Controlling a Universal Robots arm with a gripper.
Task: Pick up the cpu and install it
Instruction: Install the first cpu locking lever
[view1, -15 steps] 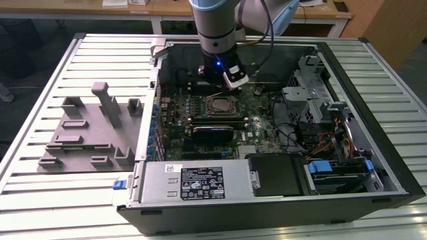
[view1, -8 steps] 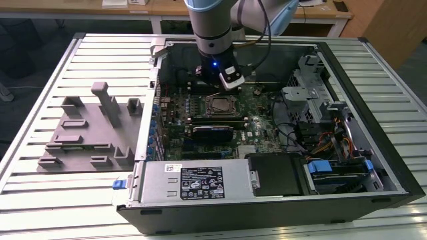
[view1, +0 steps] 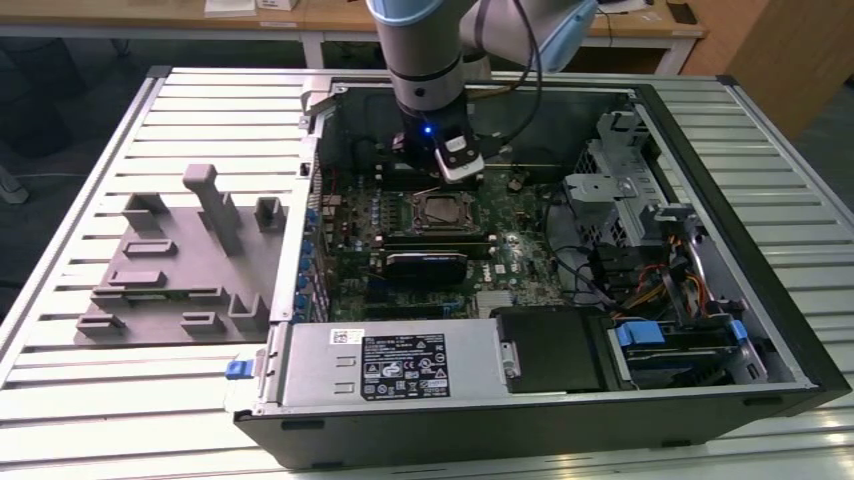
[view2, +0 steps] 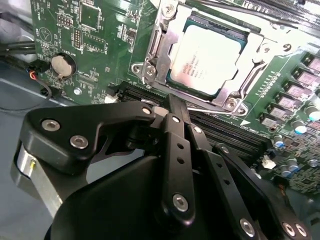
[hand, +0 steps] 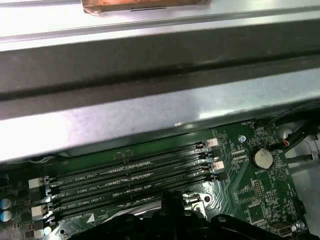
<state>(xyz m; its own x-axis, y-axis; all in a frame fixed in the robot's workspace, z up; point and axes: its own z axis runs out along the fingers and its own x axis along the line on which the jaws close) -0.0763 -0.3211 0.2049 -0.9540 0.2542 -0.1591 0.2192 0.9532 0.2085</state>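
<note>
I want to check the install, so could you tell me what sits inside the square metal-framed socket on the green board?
The silvery-grey square cpu lies flat inside the metal-framed socket. The contacts beneath it are covered.

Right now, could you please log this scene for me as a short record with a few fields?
cpu: silvery chip lying in the socket on the motherboard
gripper: empty, fingers shut, beside the socket over the memory slots
arm: reaches down into the open computer case
tray: grey plastic tray on the table, at the exterior view's left of the case
coin battery: on the board
</note>
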